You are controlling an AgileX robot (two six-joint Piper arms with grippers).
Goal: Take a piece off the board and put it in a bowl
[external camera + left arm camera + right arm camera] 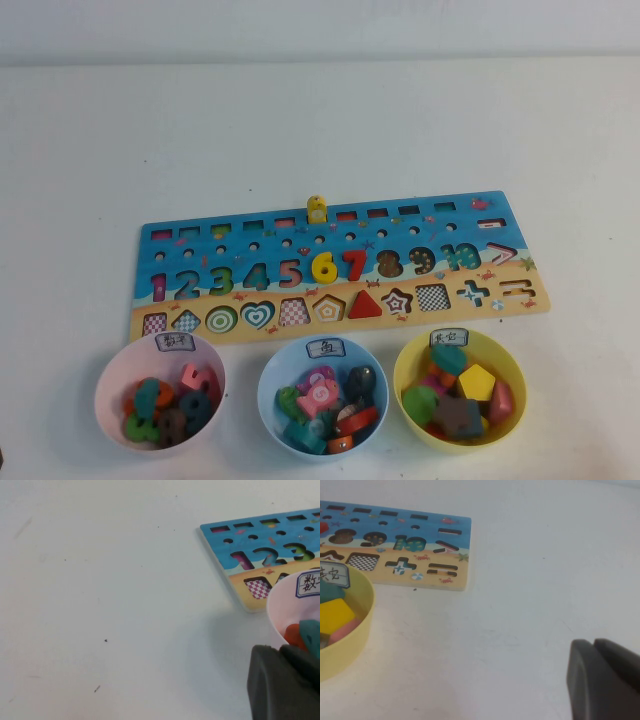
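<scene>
The piece, a bright yellow "6" (324,267), sits in its slot in the number row of the board (420,232), between the pink 5 and the red 7. The pale pink bowl (110,385) with a white label stands at the front left and holds several number pieces. Neither arm shows in the high view. In the left wrist view my left gripper (277,650) is shut and empty, just beside the pink bowl's rim (280,607) and near the board's corner (260,545). My right gripper (592,642) is shut and empty over bare table, apart from the board's end (427,535).
A light blue bowl (268,385) and a yellow bowl (510,365) stand in front of the board, both holding several pieces. A small yellow fish peg (317,209) stands at the board's far edge. A red triangle (365,303) sits in the shape row. White table lies beyond the board.
</scene>
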